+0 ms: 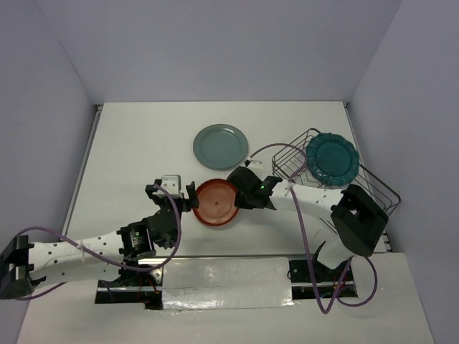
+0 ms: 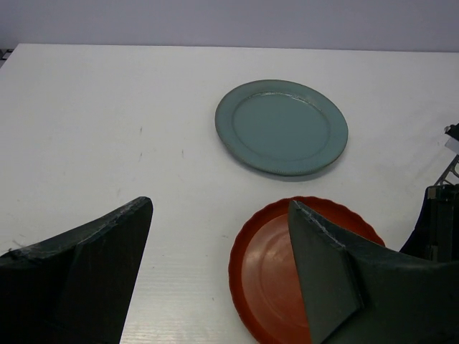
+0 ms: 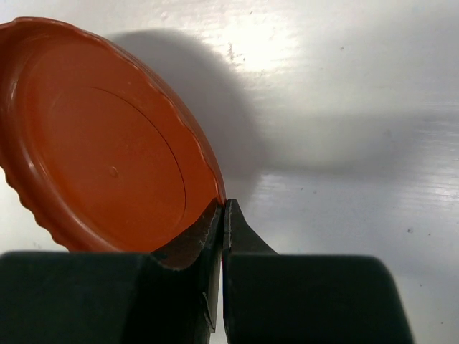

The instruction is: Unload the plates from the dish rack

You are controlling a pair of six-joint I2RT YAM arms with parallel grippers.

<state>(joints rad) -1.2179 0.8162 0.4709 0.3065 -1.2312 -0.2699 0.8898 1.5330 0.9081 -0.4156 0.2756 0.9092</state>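
Operator: State the layout, and why it is so.

Technician: The table (image 1: pixel 129 143) carries the dish rack (image 1: pixel 288 159) on its right side. The teal plate (image 1: pixel 331 159) sits in the rack, not yet unloaded. The grey-green plate (image 1: pixel 220 146) lies flat on the table, well apart from the rack, probably to leave room for the others.

Operator: And the red-orange plate (image 1: pixel 215 203)?

Technician: It is near the table's centre, in front of the grey-green plate. The right gripper (image 3: pixel 224 208) is clamped on the plate's right rim, jaws pinched together on the thin edge. The plate looks tilted; contact with the table cannot be confirmed.

Operator: The left gripper (image 2: pixel 220 203)?

Technician: Jaws spread wide, holding nothing, just beside the plate's left rim, likely ready to receive it.
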